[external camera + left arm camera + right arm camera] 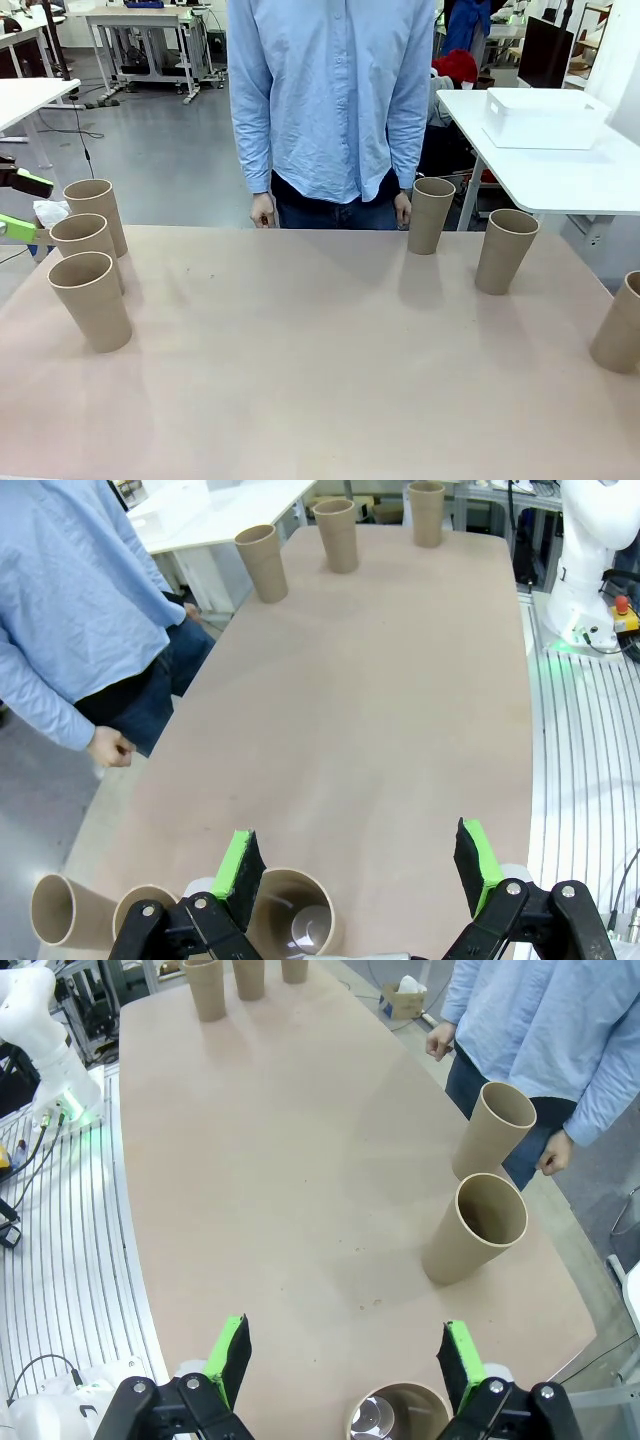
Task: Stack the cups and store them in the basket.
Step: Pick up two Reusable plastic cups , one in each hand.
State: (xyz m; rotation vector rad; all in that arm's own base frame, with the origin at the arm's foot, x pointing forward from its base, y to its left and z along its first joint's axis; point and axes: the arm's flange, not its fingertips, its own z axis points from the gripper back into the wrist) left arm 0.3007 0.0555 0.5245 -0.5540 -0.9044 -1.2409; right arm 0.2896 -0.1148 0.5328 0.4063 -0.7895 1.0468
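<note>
Left gripper (pixel 360 868) and right gripper (pixel 345 1360) are hovering open over cups (pixel 90 300), which are standing three at each end of the table (pixel 320 390). The basket (pixel 545 118) is sitting on a side table (pixel 600 180). Off-centre closing risks toppling neighbouring cups.

The cups (pixel 90 300) are plain tan-brown, the table (pixel 320 380) pale pinkish-beige, the person's shirt (pixel 330 90) light blue, the basket (pixel 545 135) white, and the left gripper (pixel 357 865) and right gripper (pixel 345 1355) black with bright green pads (pixel 238 865).

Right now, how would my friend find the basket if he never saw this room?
Look past the big tan table to the white table at the far right. The basket sits on it: a white rectangular bin, unlike the round brown cups.
</note>
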